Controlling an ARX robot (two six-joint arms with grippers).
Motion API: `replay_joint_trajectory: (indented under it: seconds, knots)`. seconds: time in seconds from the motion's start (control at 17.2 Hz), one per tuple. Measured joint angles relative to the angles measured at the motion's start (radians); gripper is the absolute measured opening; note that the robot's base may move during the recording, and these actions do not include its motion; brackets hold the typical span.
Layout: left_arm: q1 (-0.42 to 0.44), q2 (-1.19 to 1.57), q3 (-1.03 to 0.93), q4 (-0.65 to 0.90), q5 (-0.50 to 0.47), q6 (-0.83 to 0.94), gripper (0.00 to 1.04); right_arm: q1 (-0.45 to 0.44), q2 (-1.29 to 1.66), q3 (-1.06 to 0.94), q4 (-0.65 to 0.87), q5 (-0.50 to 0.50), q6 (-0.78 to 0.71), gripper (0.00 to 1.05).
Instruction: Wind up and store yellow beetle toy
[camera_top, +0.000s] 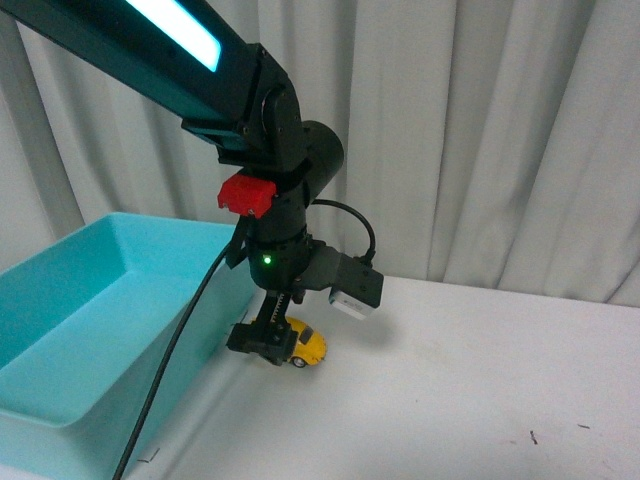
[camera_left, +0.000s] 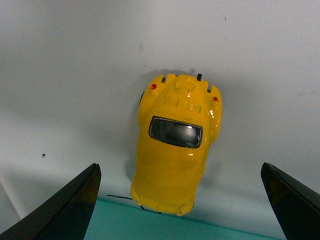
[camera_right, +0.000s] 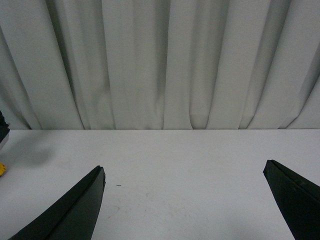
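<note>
The yellow beetle toy stands on its wheels on the white table, right beside the teal bin. In the left wrist view the toy shows from above, its dark window up, one end touching the bin's teal edge. My left gripper hangs open directly over the toy, its black fingers wide apart on either side and not touching it. My right gripper is open and empty over bare table; only a yellow sliver of the toy shows at that view's edge.
The white table stretches to the right of the toy. A grey curtain hangs behind the table. The left arm's black cable runs down in front of the bin.
</note>
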Motion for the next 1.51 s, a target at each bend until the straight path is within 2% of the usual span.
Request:
replay_joint_trajectory:
  seconds: [0.29,0.35,0.41,0.52,0.64,0.81,0.87,0.99,1.16,1.22,1.34,1.46,1.51]
  knots:
    - [0.005,0.056,0.033,0.008,-0.008,-0.048,0.98,0.0,0.0,0.0,0.0,0.0,0.0,0.98]
    - [0.008,0.06,0.034,0.011,-0.016,-0.069,0.92,0.0,0.0,0.0,0.0,0.0,0.0,0.98]
    - [0.017,0.061,0.034,0.024,-0.034,-0.112,0.69,0.0,0.0,0.0,0.0,0.0,0.0,0.98]
    - [0.019,0.061,0.034,0.024,-0.042,-0.134,0.5,0.0,0.0,0.0,0.0,0.0,0.0,0.98]
    - [0.021,0.058,0.034,0.024,-0.048,-0.143,0.41,0.0,0.0,0.0,0.0,0.0,0.0,0.98]
    - [0.008,0.042,0.034,-0.029,0.013,-0.055,0.39,0.0,0.0,0.0,0.0,0.0,0.0,0.98]
    - [-0.005,0.028,0.034,-0.063,0.067,0.01,0.39,0.0,0.0,0.0,0.0,0.0,0.0,0.98]
    - [-0.029,-0.025,0.036,-0.116,0.174,0.024,0.39,0.0,0.0,0.0,0.0,0.0,0.0,0.98]
    - [-0.031,-0.189,0.052,-0.107,0.413,-0.091,0.39,0.0,0.0,0.0,0.0,0.0,0.0,0.98]
    - [-0.004,-0.265,0.052,-0.049,0.496,-0.156,0.39,0.0,0.0,0.0,0.0,0.0,0.0,0.98]
    - [0.092,-0.388,0.039,0.077,0.574,-0.292,0.39,0.0,0.0,0.0,0.0,0.0,0.0,0.98]
    - [0.217,-0.454,0.012,0.163,0.556,-0.423,0.39,0.0,0.0,0.0,0.0,0.0,0.0,0.98]
    - [0.278,-0.462,0.003,0.154,0.525,-0.484,0.39,0.0,0.0,0.0,0.0,0.0,0.0,0.98]
